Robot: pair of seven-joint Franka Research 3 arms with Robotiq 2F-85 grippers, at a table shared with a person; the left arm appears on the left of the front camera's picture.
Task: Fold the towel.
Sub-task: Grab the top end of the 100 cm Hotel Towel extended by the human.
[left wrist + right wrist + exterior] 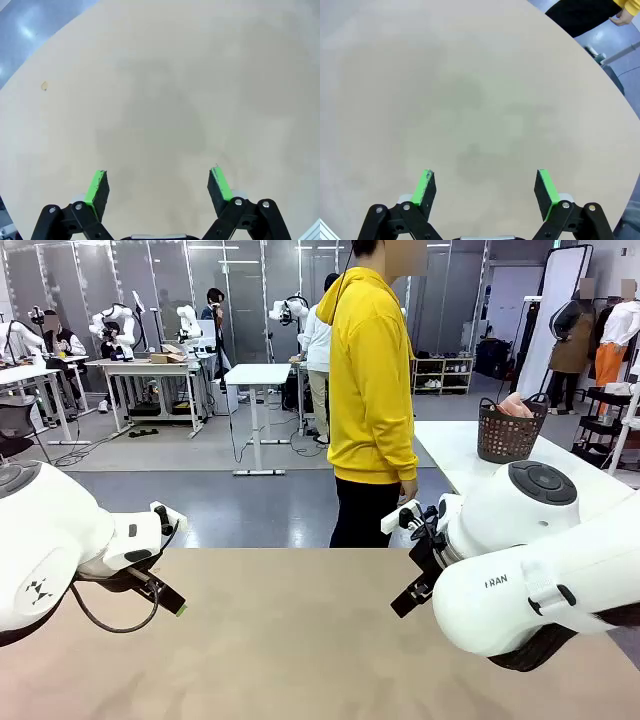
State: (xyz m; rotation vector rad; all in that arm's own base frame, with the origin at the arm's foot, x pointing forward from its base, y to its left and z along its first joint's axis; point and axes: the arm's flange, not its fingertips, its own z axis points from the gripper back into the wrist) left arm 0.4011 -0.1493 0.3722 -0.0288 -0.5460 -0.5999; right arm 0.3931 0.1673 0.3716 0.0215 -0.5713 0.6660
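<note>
Towel (pixel 516 406) in basket (pixel 505 440), well apart from left gripper (pixel 160 182), right gripper (pixel 486 182); both spread wide, empty

The table (pixel 300 640) surface was plain tan. Beyond it lay a grey floor (pixel 240 505), white desks (pixel 257 374) and glazed partition walls (pixel 240 290). A white panel (pixel 555 310) stood at far right.

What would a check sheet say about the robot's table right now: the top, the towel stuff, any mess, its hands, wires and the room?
Surface: tan table, one small mark.
Job's things: pink towel bunched in the dark basket on a white table behind, to the right.
Clutter: nothing seen.
Hands: left hand and right hand open, holding nothing, above the tabletop.
Cables: black cable loops under the left wrist.
Surroundings: person in a yellow hoodie at the far edge; other desks beyond.
</note>
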